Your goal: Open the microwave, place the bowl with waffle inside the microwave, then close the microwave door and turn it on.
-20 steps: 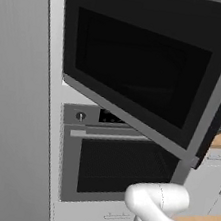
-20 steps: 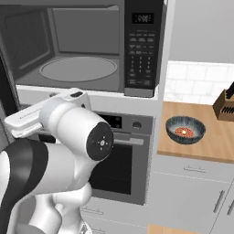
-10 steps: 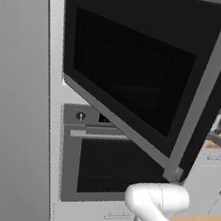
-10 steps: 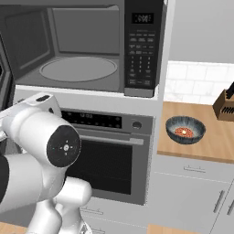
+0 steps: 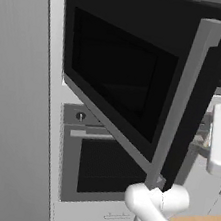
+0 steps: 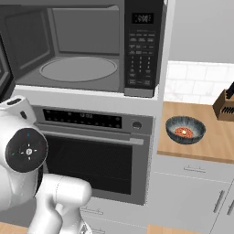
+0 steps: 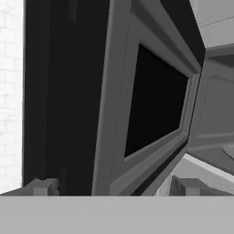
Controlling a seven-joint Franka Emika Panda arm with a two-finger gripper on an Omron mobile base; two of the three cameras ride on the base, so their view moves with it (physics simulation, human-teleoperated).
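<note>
Microwave built in above oven, cavity exposed with round turntable inside; microwave door swung wide open, silver handle on free edge; bowl with waffle sitting on wooden counter right of oven, near knife block; gripper spread wide, grasping nothing, tips either side of door's edge.

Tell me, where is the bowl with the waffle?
In the right base view, the bowl with waffle sits on the wooden counter, right of the oven, near the knife block.
</note>
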